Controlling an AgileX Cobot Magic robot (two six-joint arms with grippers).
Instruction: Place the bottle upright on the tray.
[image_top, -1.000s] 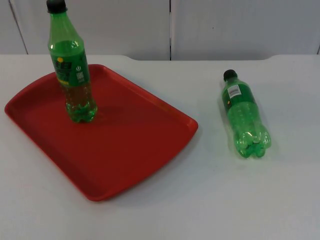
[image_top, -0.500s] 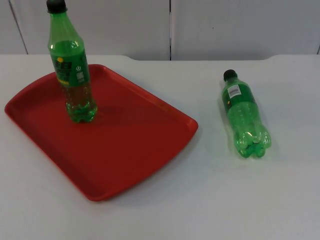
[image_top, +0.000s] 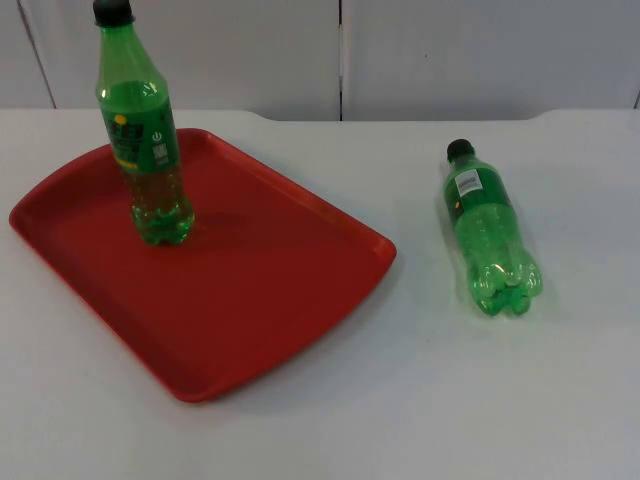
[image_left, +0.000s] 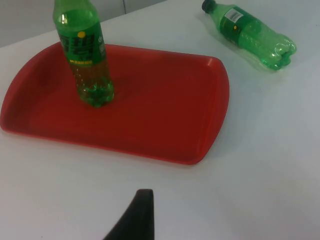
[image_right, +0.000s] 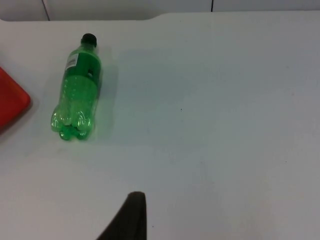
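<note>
While one bottle (image_top: 143, 140) stands on the red tray (image_top: 250, 290), another bottle (image_top: 487, 235) lies beside it — gripper states: cannot tell

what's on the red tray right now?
One green bottle stands upright on the red tray, black cap on. The tray floor under its base is covered. A second green bottle lies on the white table, apart from the tray.
</note>
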